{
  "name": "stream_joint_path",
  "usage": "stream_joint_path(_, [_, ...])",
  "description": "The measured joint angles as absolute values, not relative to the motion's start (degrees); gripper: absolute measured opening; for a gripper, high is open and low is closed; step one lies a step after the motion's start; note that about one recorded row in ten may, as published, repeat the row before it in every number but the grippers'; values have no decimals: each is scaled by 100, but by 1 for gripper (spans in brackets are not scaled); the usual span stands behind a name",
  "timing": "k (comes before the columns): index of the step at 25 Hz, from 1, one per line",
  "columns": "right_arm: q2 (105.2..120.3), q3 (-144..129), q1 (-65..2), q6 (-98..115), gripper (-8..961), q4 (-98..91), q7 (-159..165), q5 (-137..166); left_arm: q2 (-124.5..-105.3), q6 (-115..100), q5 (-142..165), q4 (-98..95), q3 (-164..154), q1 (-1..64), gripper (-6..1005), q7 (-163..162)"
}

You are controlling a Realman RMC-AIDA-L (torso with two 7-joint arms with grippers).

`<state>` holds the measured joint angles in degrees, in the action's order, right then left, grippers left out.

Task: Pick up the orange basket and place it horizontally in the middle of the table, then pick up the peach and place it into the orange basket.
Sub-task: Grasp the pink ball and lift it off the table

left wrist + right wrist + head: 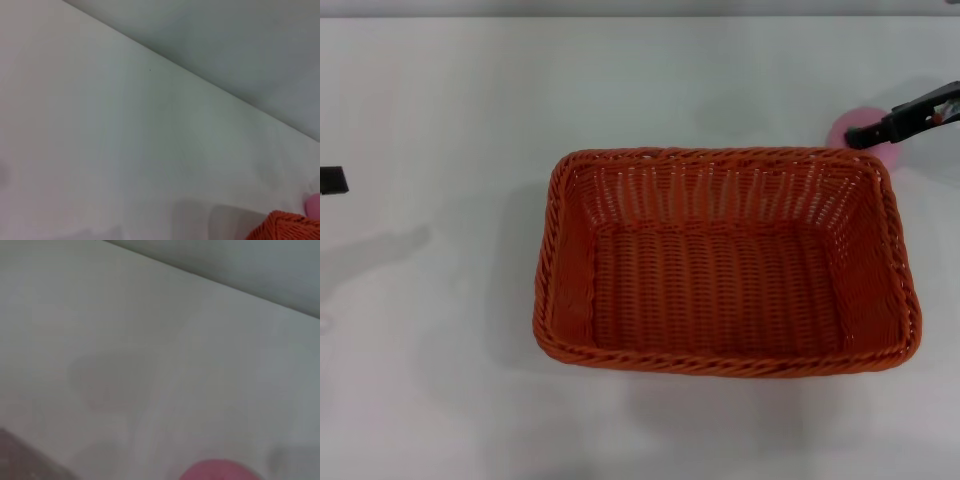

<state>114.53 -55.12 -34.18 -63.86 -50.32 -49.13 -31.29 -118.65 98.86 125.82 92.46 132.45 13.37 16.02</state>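
Note:
The orange basket [725, 262] lies lengthwise across the middle of the white table [440, 110], empty inside. The pink peach [840, 127] rests on the table just behind the basket's far right corner. My right gripper [867, 133] reaches in from the right edge, its dark tip lying across the peach and hiding part of it. In the right wrist view the peach [220, 471] is a pink blur very close by. The left wrist view catches a corner of the basket [285, 227] and a sliver of the peach [314, 205]. My left gripper [330, 180] sits parked at the far left edge.
The table's far edge [640, 15] meets a grey wall. Bare white tabletop lies to the left of the basket and in front of it.

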Motion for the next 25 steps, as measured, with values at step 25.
stream_joint_path(25, [11469, -5553, -3585, -6491, 595, -4882, -4910, -3170, -11872, 9972, 12462, 9246, 13315, 1285, 479, 1685])
